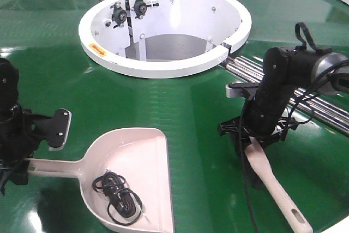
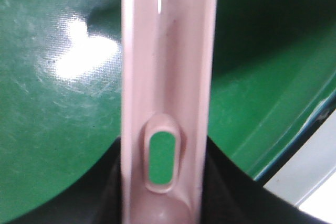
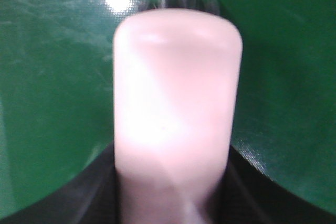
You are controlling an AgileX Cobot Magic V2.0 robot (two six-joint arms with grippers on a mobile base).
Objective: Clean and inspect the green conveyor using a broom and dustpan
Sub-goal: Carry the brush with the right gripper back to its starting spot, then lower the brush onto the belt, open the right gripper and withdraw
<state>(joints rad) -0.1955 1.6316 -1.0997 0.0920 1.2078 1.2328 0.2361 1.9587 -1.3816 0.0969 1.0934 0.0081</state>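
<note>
While broom (image 3: 177, 103) fills R cam – blurred, bristles unclear

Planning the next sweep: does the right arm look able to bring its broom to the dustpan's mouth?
Probably yes. The right gripper holds the broom, and only bare green conveyor lies between it and the dustpan's open mouth; the white ring hub sits farther back.

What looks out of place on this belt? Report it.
A tangled black cord lies inside the dustpan, by its raised rim. Odd: it is coiled wire, not ordinary dust. Nothing else on the green conveyor stands out.
</note>
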